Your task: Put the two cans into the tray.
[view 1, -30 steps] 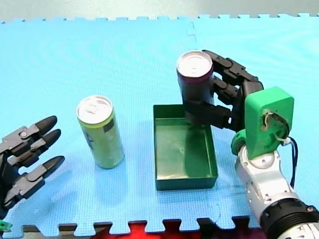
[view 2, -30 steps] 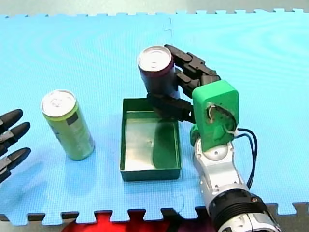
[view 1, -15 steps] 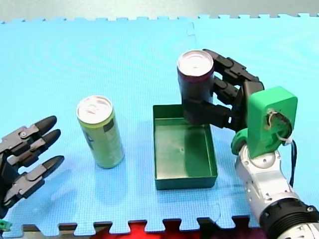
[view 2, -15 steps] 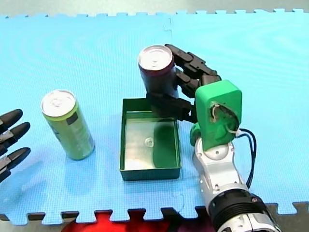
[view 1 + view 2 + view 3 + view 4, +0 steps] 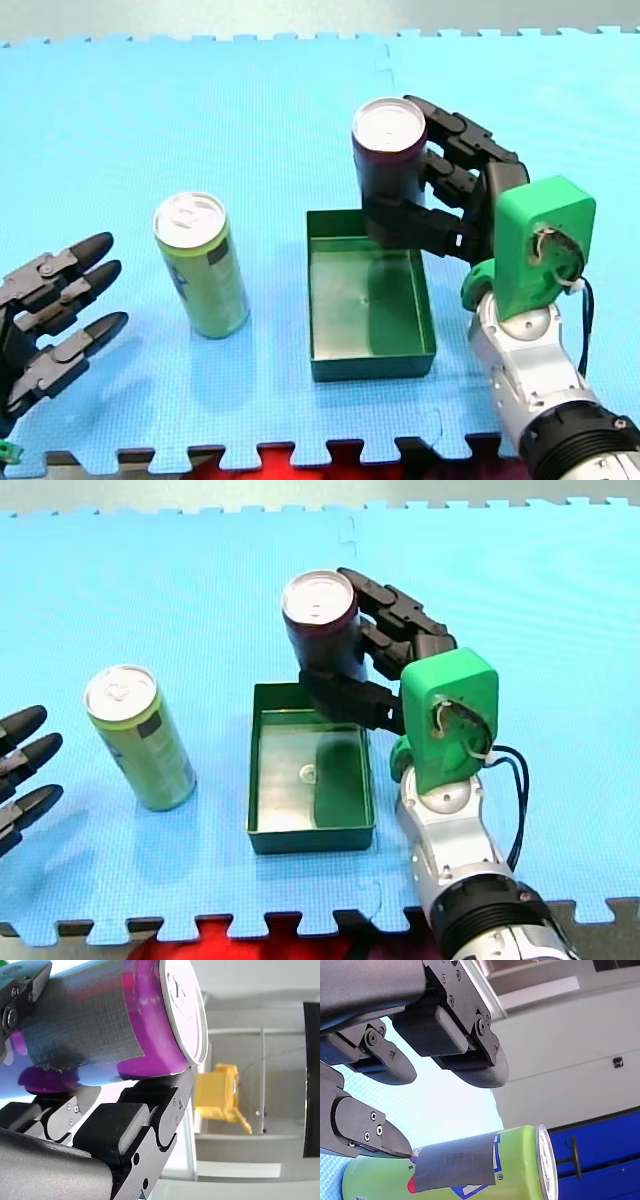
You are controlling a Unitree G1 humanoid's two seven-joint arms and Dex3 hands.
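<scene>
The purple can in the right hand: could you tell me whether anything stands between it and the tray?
Nothing visible does. The right hand holds the purple can upright over the green tray's far edge; the green can stands apart on its left, toward the open left hand.

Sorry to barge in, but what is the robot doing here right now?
The right hand grips the purple can upright over the far end of the green tray. The green can stands on the blue mat to the tray's left, untouched. The left hand is open, at the mat's near left corner.
</scene>
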